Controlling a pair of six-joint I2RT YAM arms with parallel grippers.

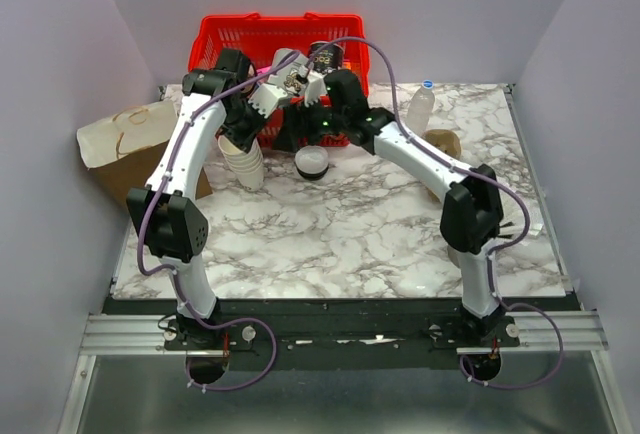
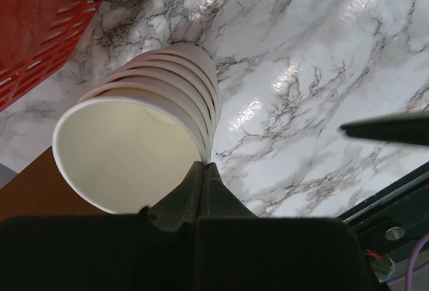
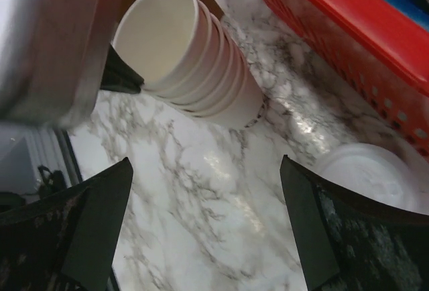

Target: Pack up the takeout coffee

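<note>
A stack of nested cream paper cups (image 1: 243, 162) stands upright on the marble table in front of the red basket (image 1: 215, 32). My left gripper (image 2: 203, 165) is shut on the rim of the stack's top cup (image 2: 120, 150); it also shows in the top view (image 1: 238, 139). My right gripper (image 3: 206, 163) is open and empty, hovering above bare marble just right of the stack (image 3: 201, 63). A round white lid (image 3: 365, 173) lies on a black round thing on the table to its right, also in the top view (image 1: 312, 161). No single lidded cup stands apart.
A brown paper bag (image 1: 125, 139) lies at the table's left edge. A clear bottle with a blue cap (image 1: 420, 107) and a brown object (image 1: 445, 142) stand at the back right. The basket holds several items. Both arms crowd the space before the basket.
</note>
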